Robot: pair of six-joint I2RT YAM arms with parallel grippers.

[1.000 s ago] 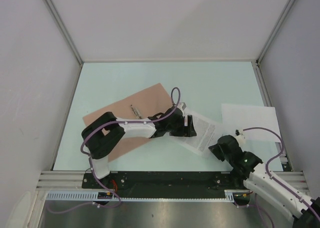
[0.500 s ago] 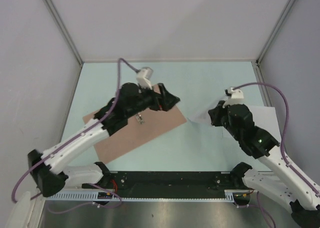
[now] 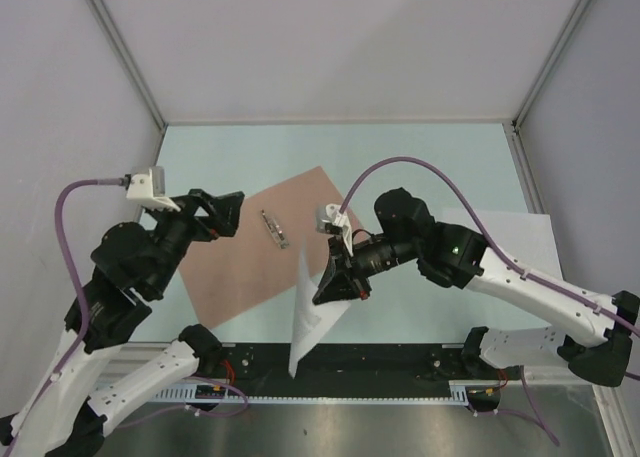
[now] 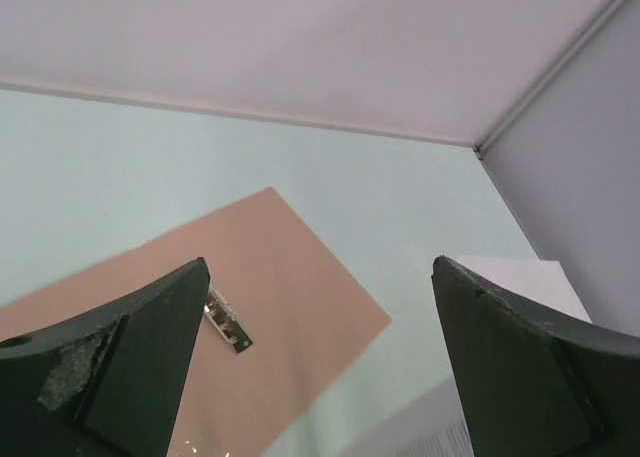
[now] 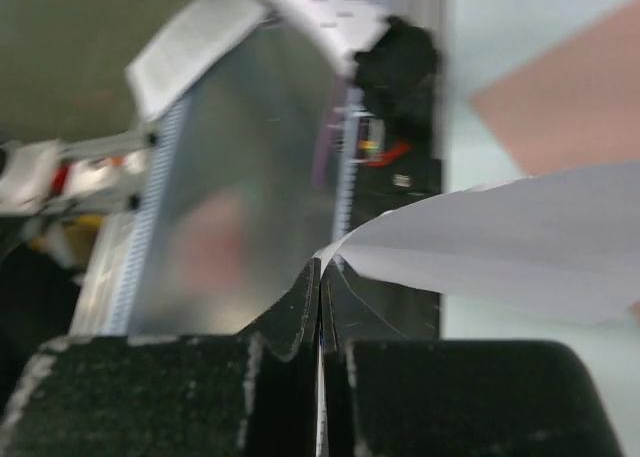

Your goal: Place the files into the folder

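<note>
- The left gripper (image 3: 228, 215) hangs by the folder's far left edge, its jaws spread wide and empty.
- The folder (image 3: 250, 272) lies flat on the table (image 3: 430, 157), left of centre, with a metal clip (image 3: 273, 227) on it.
- The right gripper (image 3: 335, 282) is pinched tight on a printed sheet (image 3: 312, 322), which droops off the table by the folder's near right edge.
- A plain white sheet (image 3: 520, 239) lies flat at the right.

The right hand (image 3: 325, 292) reaches across the pale green desk (image 3: 430, 167) and pinches a printed sheet (image 3: 312, 327) hanging curled by the salmon folder (image 3: 250, 272), the left hand (image 3: 230, 217) hovers over the folder's left part with jaws parted, and a plain white sheet (image 3: 515, 239) lies at the right.
</note>
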